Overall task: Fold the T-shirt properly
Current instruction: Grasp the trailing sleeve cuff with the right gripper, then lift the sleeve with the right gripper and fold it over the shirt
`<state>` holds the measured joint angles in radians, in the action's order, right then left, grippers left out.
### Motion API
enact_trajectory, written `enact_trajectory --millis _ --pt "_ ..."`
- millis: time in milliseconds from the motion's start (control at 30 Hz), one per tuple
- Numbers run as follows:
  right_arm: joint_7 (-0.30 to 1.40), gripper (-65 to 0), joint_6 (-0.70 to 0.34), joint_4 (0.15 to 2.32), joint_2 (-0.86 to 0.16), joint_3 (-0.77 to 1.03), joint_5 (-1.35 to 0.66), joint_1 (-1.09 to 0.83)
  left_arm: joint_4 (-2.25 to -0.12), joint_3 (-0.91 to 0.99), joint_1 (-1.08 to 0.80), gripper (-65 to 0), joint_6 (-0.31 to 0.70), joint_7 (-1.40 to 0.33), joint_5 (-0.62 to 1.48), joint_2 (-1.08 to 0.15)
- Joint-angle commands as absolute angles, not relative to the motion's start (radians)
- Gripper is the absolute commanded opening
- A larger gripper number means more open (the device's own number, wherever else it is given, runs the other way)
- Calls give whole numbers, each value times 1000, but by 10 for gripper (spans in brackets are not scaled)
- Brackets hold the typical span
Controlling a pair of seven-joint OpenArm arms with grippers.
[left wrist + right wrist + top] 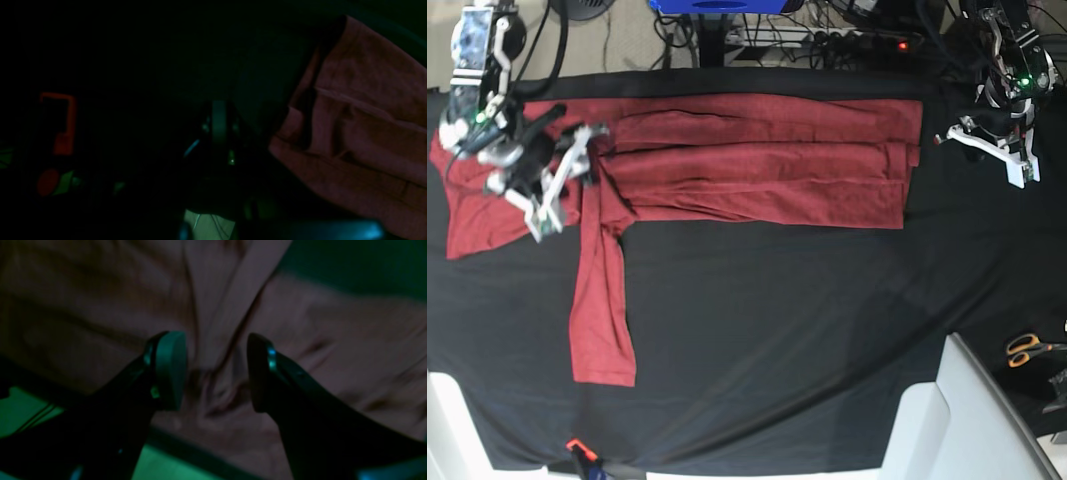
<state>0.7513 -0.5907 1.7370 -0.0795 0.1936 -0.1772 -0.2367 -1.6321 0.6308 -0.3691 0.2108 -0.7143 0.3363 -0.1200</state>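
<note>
The maroon T-shirt [757, 165] lies across the far part of the black table cloth [807, 320]. Its body is folded into a long band, and one long sleeve [602, 300] runs down toward the front. My right gripper [559, 185] hovers over the shirt's left end, where sleeve and body meet. In the right wrist view it is open [215, 373], with wrinkled shirt fabric [100, 300] below and nothing between the fingers. My left gripper [972, 142] is just past the shirt's right edge, over bare cloth. In the dim left wrist view it looks shut [218, 125] and empty, the shirt [360, 126] beside it.
Orange-handled scissors [1027, 348] lie at the right edge. A white panel [957, 420] rises at the front right corner. Cables and a blue stand [717, 5] sit beyond the table's far edge. A small orange item [577, 445] is at the front edge.
</note>
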Motion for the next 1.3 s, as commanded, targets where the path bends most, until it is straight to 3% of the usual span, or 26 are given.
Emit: enact_trajectory --millis 0,100,267,433,633,833,1200,1267 --pt "727 -357 -588 1758 -90 197 -188 -182 -1646 638 -374 -650 214 -696 338 -131" --pt "759 -357 -588 1669 -102 199 -188 -39 -1646 639 -375 -650 214 -696 338 -131" --pt "774 -357 -588 1277 -111 257 -188 255 -1656 639 -407 -650 260 -688 346 -131" --pt "659 -357 -588 888 -150 291 -186 449 -1650 639 -476 -650 418 -601 340 -131" --pt "512 -357 -587 601 -173 263 -186 564 -1639 676 -515 -650 420 -561 343 -131" --pt "340 -351 -430 452 -173 191 -186 585 -1639 743 -512 -650 421 -562 346 -128" --pt "289 -363 -427 415 -173 176 -188 579 -1566 776 -509 -650 429 -561 346 -131" --pt "289 -431 -427 414 -171 176 -188 578 -1555 776 -509 -650 429 -561 346 -131"
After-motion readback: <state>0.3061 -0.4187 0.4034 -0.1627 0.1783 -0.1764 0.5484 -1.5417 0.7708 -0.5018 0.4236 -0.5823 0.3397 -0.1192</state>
